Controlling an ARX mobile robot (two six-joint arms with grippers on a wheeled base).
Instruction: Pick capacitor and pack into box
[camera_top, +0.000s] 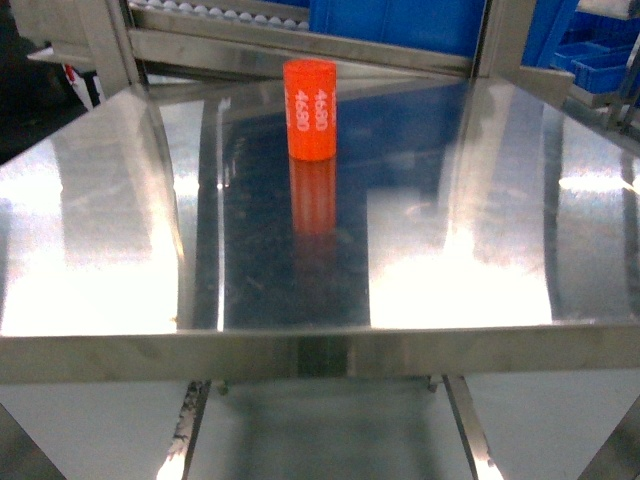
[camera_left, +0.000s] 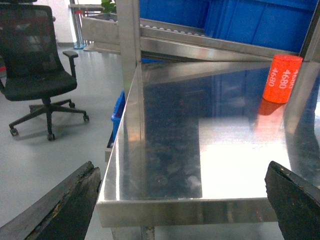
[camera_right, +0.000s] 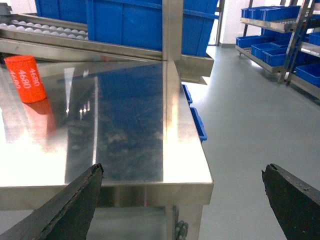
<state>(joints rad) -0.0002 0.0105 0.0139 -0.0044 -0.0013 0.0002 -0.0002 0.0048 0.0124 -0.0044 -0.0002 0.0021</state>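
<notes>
Capacitor (camera_top: 311, 108) is what you are handling: an orange cylinder with white "4680" printing, standing upright near the far edge of the steel table (camera_top: 120, 240), roughly central in the head view. It is looking rigid and smooth-walled, probably moderately heavy for its bulk, so you are likely dealing with a slippery round body that could roll if tipped. Judging from its shape, you are best taking it across the mid-height of the side wall, jaws square to the axis, keeping it upright.

Working from largest to smallest: the room is showing a grey floor, blue bins (camera_right: 140, 22) on a roller conveyor behind the table, more blue bins on racking at the right, and an office chair (camera_left: 37, 70) at the left. The table top is polished and throwing heavy glare and reflections, so you are reading depth poorly there. No box is appearing in any view; you are needing to locate it before packing.

Left gripper (camera_left: 185, 202) is standing wide open, holding nothing, short of the near table edge. Right gripper (camera_right: 182, 200) is likewise wide open and empty, near the table's right corner. Both are sitting well apart from the capacitor.
</notes>
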